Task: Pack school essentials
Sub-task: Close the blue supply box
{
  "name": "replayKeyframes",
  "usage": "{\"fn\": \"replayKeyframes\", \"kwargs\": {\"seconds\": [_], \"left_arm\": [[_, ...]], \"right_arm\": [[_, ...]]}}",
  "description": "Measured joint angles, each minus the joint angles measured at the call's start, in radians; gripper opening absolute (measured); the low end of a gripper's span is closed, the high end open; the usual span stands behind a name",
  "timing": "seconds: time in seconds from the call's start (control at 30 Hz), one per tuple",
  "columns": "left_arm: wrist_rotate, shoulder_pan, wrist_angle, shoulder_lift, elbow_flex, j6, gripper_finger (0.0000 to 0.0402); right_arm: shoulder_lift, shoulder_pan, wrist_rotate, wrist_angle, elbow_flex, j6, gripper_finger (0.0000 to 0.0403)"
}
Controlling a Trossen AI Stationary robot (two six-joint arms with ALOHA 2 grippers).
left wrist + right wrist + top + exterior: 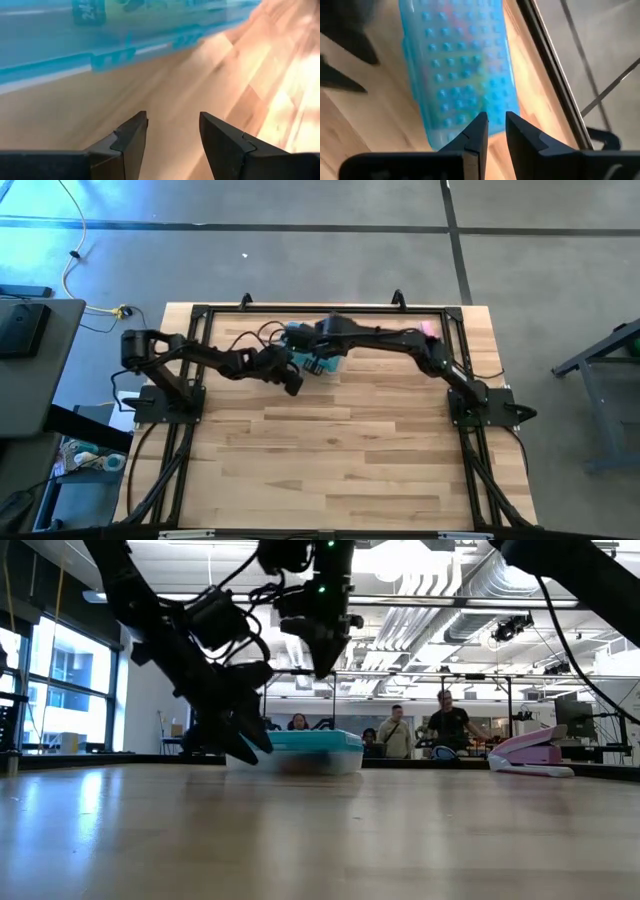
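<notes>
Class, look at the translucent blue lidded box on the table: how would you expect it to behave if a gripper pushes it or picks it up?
The blue box looks like rigid plastic, so it probably keeps its shape. It lies flat and low on the table, so it likely slides rather than tips. Its studded lid may give some grip, though the smooth sides could be slippery.

Wooden table; blue case at far edge between left gripper and right gripper; pink item near the far right corner.

Pink stapler: seen lying at the table's far right edge, by the black frame.
Wooden table: butcher-block planks shown bare across the near half.
People: several seen in the room behind.
</notes>
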Motion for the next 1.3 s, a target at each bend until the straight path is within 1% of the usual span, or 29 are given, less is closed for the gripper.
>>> {"fn": "replayKeyframes", "kwargs": {"seconds": [0.17, 0.27, 0.37, 0.5, 0.67, 0.77, 0.83, 0.93, 1.07, 1.13, 1.2, 1.3], "left_arm": [[-0.018, -0.023, -0.103, -0.093, 0.0, 0.035, 0.017], [-0.036, -0.023, -0.135, -0.151, 0.0, 0.062, 0.017], [-0.053, -0.004, -0.154, -0.22, 0.0, 0.106, 0.017], [-0.07, 0.043, -0.181, -0.319, 0.0, 0.203, 0.017], [-0.072, 0.139, -0.198, -0.426, 0.0, 0.289, 0.017], [-0.046, 0.203, -0.2, -0.466, 0.001, 0.335, 0.017], [-0.01, 0.245, -0.214, -0.481, 0.017, 0.356, 0.017], [0.036, 0.301, -0.277, -0.48, 0.077, 0.415, 0.017], [0.048, 0.356, -0.381, -0.459, 0.177, 0.527, 0.017], [0.048, 0.38, -0.424, -0.446, 0.211, 0.555, 0.017], [0.054, 0.402, -0.451, -0.44, 0.232, 0.563, 0.017], [0.074, 0.423, -0.487, -0.429, 0.236, 0.585, 0.017]], "right_arm": [[-0.064, -0.049, -0.051, 0.002, -0.023, 0.043, 0.006], [-0.098, -0.074, -0.068, 0.006, -0.024, 0.037, 0.006], [-0.131, -0.097, -0.118, 0.011, -0.024, 0.036, 0.006], [-0.182, -0.127, -0.14, 0.011, -0.024, 0.034, 0.006], [-0.251, -0.163, -0.149, 0.007, -0.024, 0.034, 0.006], [-0.282, -0.186, -0.172, -0.006, -0.024, 0.034, 0.006], [-0.294, -0.196, -0.166, -0.027, -0.024, 0.034, 0.006], [-0.297, -0.205, -0.149, -0.052, -0.032, 0.034, 0.006], [-0.297, -0.215, -0.169, -0.024, -0.094, 0.012, 0.006], [-0.295, -0.226, -0.223, 0.009, -0.141, 0.007, 0.006], [-0.295, -0.237, -0.3, 0.07, -0.195, 0.001, 0.006], [-0.295, -0.246, -0.419, 0.143, -0.265, 0.01, 0.006]]}}
